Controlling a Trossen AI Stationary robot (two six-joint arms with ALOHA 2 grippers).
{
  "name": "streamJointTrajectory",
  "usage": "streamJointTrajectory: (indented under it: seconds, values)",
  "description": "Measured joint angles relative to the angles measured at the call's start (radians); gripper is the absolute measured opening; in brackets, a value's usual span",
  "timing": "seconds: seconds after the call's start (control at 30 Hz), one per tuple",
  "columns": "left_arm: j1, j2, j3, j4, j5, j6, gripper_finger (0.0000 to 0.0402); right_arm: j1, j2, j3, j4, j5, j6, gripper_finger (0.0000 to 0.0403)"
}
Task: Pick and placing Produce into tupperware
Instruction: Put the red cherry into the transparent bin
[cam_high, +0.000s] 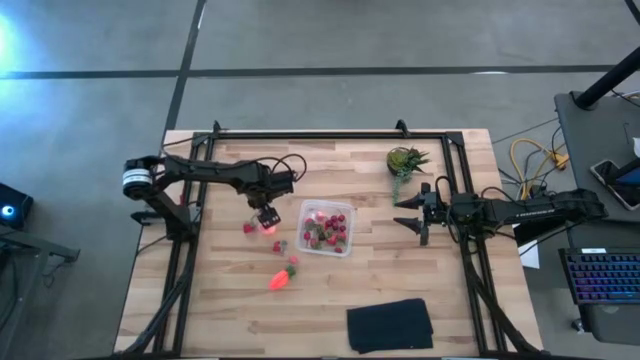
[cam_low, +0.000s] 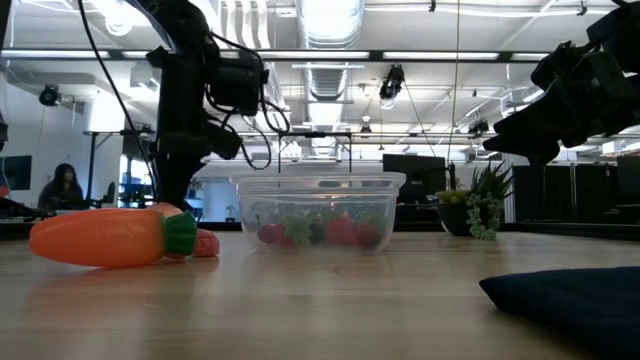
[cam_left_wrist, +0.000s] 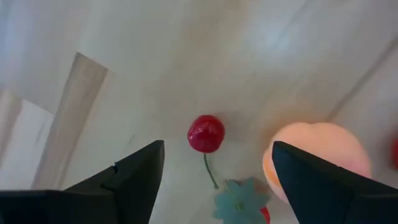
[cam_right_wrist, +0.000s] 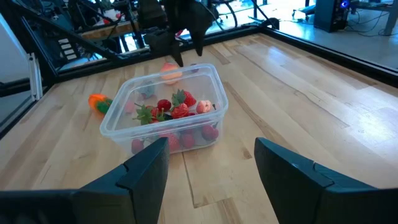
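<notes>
A wooden desk (cam_high: 440, 290) is seen from above, with a clear tupperware (cam_high: 326, 228) near its middle, already holding a cluster of red berries and green-topped pieces. Just beside the container, on the left arm's side, a few loose pieces of produce are left on the wood — a small red cherry (cam_left_wrist: 206, 133), a pink-orange round fruit (cam_left_wrist: 320, 155) and, nearer the front edge, an orange carrot (cam_high: 282, 277) whose long axis is seen running diagonally toward the tupperware.

The left gripper (cam_high: 266, 216) is poised directly over the loose pieces, its fingers spread with nothing pinched. In the wrist view the cherry is framed between the two fingers, slightly ahead of them, while the round fruit is touched or just cleared by one finger — which cannot be told. The cherry is judged the likelier target, reachable by a short straight descent.

The right gripper (cam_high: 419, 214) is held on the far side of the tupperware, well apart from the loose produce, fingers spread and empty. A potted plant (cam_high: 405, 160) and a black cloth (cam_high: 390, 325) are left untouched.
</notes>
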Motion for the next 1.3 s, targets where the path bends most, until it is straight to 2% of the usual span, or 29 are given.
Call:
streamJointTrajectory:
  seconds: [0.33, 0.93, 1.3]
  values:
    - [0.002, 0.032, -0.08, 0.052, -0.021, -0.013, 0.0232, 0.0, 0.0, 0.0, 0.0, 0.0, 0.0, 0.0228]
    - [0.002, 0.031, -0.082, 0.111, -0.017, 0.007, 0.0161, 0.0, 0.0, 0.0, 0.0, 0.0, 0.0, 0.0228]
    - [0.002, 0.03, -0.083, 0.134, -0.017, 0.037, 0.01, 0.0, 0.0, 0.0, 0.0, 0.0, 0.0, 0.0228]
